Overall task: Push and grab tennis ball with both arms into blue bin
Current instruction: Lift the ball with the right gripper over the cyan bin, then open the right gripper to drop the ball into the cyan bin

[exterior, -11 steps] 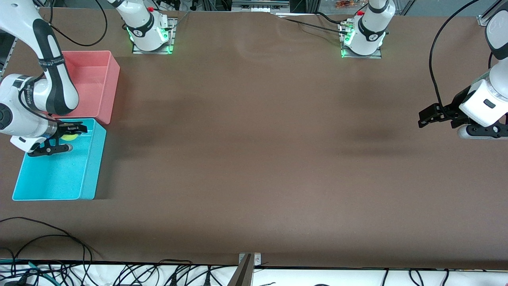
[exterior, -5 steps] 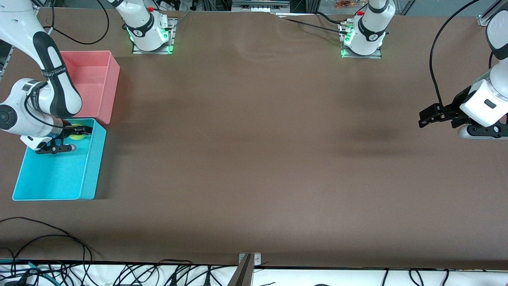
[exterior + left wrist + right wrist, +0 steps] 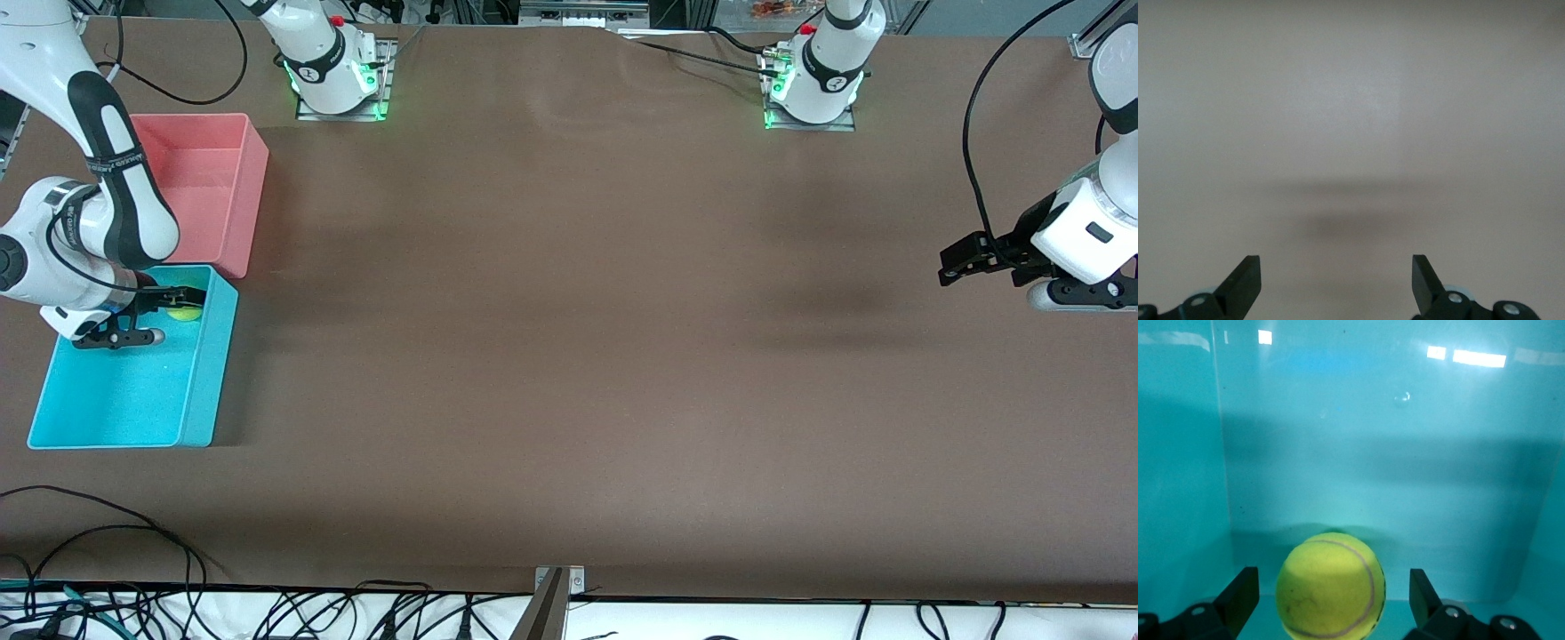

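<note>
From the front view, your right gripper [image 3: 169,311] hung over the blue bin [image 3: 200,391], at the part of it farther from the camera, with the tennis ball [image 3: 185,311] just below and between its spread fingers. The step in hand looked like the release, so you did well to let go low inside the walls; the safe follow-up would be to lift straight up, keeping the fingers clear of the ball and the bin's rim so nothing got knocked out. The pink bin [image 3: 240,178], standing just beside the blue one and farther from the camera, showed nothing inside where the arm did not hide it. Your left gripper [image 3: 965,260] waited over bare table at the left arm's end, well apart from both bins.

In the left wrist view, your left gripper [image 3: 1336,287] had its fingers wide apart over bare brown table, grasping nothing.

In the right wrist view, your right gripper [image 3: 1335,603] stood released, a gap showing on each side of the tennis ball [image 3: 1331,585]. The ball sat within the blue bin [image 3: 1351,440], whose walls filled the view, with nothing else seen in it.
</note>
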Tool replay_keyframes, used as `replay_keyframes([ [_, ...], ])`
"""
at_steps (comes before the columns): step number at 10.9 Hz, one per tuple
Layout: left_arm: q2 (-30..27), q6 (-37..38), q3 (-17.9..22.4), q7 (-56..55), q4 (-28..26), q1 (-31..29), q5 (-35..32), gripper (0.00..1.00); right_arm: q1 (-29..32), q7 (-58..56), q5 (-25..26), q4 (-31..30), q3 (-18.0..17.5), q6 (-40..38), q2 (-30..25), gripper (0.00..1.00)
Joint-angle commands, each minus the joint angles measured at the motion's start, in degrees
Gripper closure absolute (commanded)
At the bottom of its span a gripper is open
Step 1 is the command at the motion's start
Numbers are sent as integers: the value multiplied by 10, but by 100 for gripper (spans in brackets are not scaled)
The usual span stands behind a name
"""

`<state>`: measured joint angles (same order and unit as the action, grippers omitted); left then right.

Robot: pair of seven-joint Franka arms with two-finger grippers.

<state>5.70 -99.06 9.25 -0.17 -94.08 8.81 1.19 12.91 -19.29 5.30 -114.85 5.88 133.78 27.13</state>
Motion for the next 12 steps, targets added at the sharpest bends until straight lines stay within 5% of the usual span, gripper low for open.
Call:
replay_keyframes([
  [1, -4, 8, 0, -2, 6, -3, 7, 0, 3, -15, -13, 26, -5, -41, -27, 0],
  [5, -3, 8, 1, -6, 5, -3, 7, 0, -2, -4, -13, 194, -23, -254, -41, 0],
  [7, -1, 4, 1, -6, 5, -3, 7, 0, -2, -1, -13, 256, -47, -297, -47, 0],
  [12, 1, 2, 2, -6, 6, -9, 8, 0, -2, 84, 9, 270, -108, -307, -106, 0],
])
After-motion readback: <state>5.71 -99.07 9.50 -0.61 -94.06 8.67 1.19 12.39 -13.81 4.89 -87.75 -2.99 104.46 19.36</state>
